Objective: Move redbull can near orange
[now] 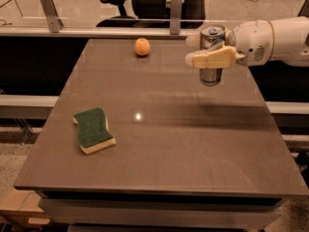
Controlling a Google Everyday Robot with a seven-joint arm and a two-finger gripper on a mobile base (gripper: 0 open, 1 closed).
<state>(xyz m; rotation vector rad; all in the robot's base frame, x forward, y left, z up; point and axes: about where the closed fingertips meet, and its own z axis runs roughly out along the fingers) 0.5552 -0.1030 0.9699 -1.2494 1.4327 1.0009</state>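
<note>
The redbull can (211, 74) is held upright in the air above the right side of the table, its silver top with a blue tab facing up. My gripper (203, 50) comes in from the right and is shut on the can, one cream finger in front of it and one behind. The orange (142, 47) sits on the table near the far edge, to the left of the can and well apart from it.
A green-and-yellow sponge (93, 129) lies at the front left of the brown table (164, 149). A rail with metal posts (175, 6) runs behind the far edge. An office chair (120, 4) stands beyond it.
</note>
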